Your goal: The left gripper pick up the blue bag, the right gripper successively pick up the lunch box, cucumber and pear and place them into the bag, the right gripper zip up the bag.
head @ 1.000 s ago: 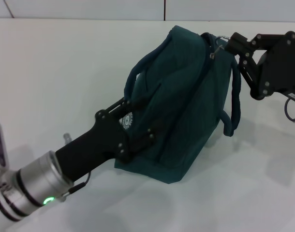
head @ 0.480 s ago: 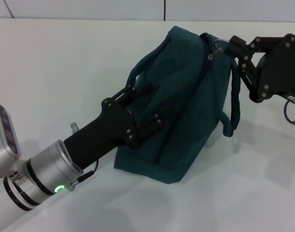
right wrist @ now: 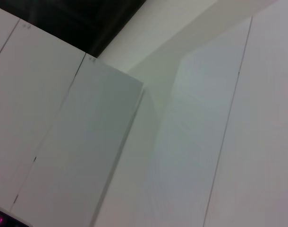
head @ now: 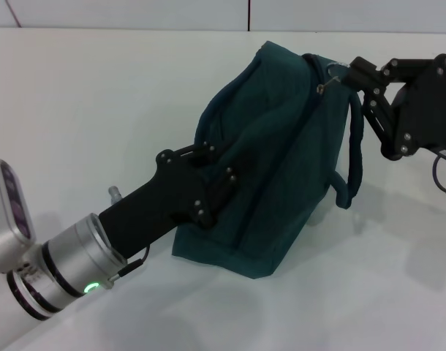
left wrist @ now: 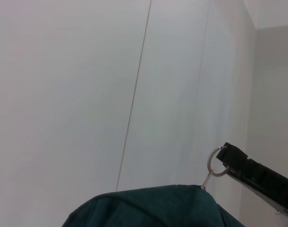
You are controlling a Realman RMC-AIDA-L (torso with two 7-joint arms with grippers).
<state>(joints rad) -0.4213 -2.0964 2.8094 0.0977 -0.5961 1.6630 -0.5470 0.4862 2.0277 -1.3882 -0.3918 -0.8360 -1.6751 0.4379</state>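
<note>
A: Colours, quick. Blue bag?
B: Dark teal all over, plain weave, handles the same teal. Ring pull is silver metal.
A: Grippers?
B: Left gripper matte black, on a silver arm with a green light and black bands. Right gripper all black.
A: Desk?
B: Plain white, no pattern. Wall pale grey-white.

No legible text, label, brand, number or sign in any view.
The blue bag shows plain fabric on every visible face; the left hand, pressed against its side, covers that part of the bag. The only sign-like mark is a green indicator light on the silver arm behind the left hand, bearing no characters. The right hand carries no readable marking.
</note>
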